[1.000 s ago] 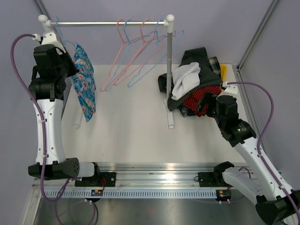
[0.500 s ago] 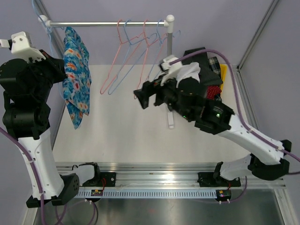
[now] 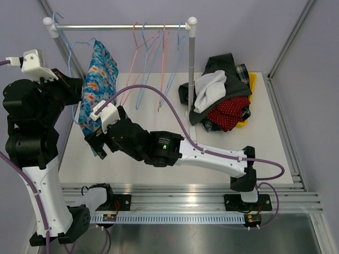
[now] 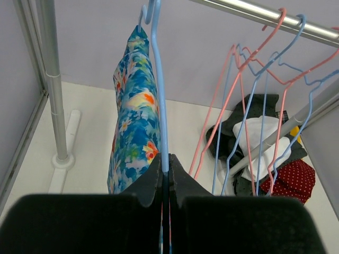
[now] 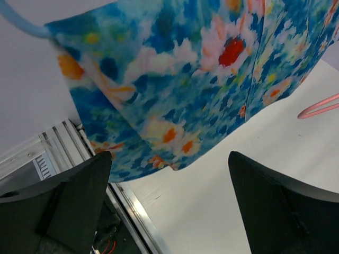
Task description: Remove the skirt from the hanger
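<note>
Robotics lab cell, I'd note: plain lilac walls (image 3: 238, 26) braced by aluminium posts (image 3: 288, 45) at upper right, a white table (image 3: 148, 153), a slotted metal rail (image 3: 185, 193) along the bottom, exposed purple cable (image 3: 212, 154), and a small clothes rack (image 3: 122, 26) at the top.

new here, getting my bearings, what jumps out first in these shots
The blue floral skirt at the left, hanging on a light blue hanger pinched in the shut left gripper. The right gripper gapes open at the skirt's lower hem. A heap of clothes lies at the table's far right.
</note>
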